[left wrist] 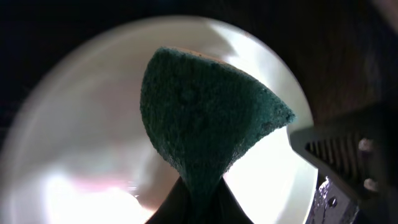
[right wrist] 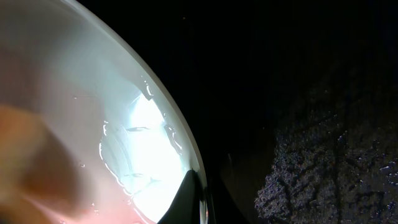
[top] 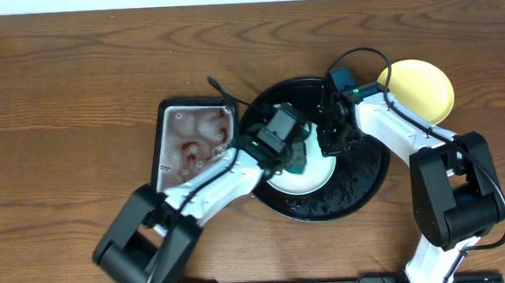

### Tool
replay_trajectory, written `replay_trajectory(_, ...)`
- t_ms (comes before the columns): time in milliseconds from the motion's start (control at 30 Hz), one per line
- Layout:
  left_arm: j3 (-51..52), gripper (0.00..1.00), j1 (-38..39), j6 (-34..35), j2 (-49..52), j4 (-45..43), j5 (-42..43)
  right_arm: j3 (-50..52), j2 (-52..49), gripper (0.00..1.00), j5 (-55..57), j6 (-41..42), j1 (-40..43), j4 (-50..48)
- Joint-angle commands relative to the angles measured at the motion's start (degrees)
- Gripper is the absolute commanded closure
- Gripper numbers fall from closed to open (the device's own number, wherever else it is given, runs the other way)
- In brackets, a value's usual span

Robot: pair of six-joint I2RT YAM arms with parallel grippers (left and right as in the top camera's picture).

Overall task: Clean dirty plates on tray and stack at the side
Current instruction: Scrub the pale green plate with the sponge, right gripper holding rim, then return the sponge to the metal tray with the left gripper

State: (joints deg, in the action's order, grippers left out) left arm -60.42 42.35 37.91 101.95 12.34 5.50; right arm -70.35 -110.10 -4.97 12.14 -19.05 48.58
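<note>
A pale mint plate (top: 311, 180) lies on the glossy black tray (top: 367, 187), partly hidden by my left arm. My left gripper (top: 295, 154) is shut on a dark green sponge (left wrist: 205, 112) and holds it just above the plate (left wrist: 74, 124). My right gripper (top: 329, 142) is shut on the plate's rim; the right wrist view shows its jaws (right wrist: 200, 196) pinching the wet edge of the plate (right wrist: 93, 112) above the tray (right wrist: 311, 124). A faint reddish smear shows near the plate's lower edge. The yellow plate (top: 419, 89) sits on the table to the right of the tray. No second mint plate is in view.
A grey metal pan (top: 162, 146) with reddish soapy water stands just left of the tray. The tray's surface is wet with droplets. My right gripper's finger (left wrist: 348, 149) shows at the right of the left wrist view.
</note>
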Motion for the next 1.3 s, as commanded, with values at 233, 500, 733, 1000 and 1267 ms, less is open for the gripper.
replay_trajectory(233,0.28,0.92,1.92,0.81,5.75,-0.76,-3.15,1.14,-1.01,0.99,1.29,-0.85,-0.5,0.31)
replay_trajectory(500,0.26,0.93,-2.1,-4.81,2.6,5.7,-12.79,1.14,-1.01,0.99,1.29,-0.85,-0.5,0.46)
replay_trajectory(733,0.26,0.92,-3.98,-4.92,-8.07,7.28,-12.2,1.14,-1.01,0.99,1.27,-0.85,-0.5,0.15)
replay_trajectory(1000,0.28,0.92,-8.48,-4.92,-11.41,15.39,-12.2,1.16,-1.03,0.88,1.27,-0.81,-0.5,-2.4)
replay_trajectory(1267,0.28,0.92,-16.76,-13.31,-11.41,19.89,-7.82,2.64,-1.03,0.99,-3.87,-0.85,-0.5,-5.51)
